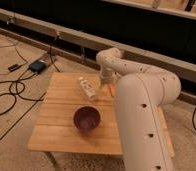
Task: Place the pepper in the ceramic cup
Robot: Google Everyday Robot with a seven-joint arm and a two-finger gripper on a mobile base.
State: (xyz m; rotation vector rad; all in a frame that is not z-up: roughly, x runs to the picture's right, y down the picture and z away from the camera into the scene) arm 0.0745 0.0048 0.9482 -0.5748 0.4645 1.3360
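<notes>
The pepper (111, 90) is a small orange-red piece lying on the wooden table (61, 132), at its far right side, partly hidden by my arm. My gripper (106, 83) hangs from the white arm's end, pointing down, right above and just left of the pepper. The ceramic cup is out of view; my large white arm covers the table's right side.
A white plastic bottle (87, 89) lies on the table just left of the gripper. A dark purple bowl (87, 119) stands in the table's middle. Cables and a dark box (37, 65) lie on the floor to the left. A dark wall runs behind.
</notes>
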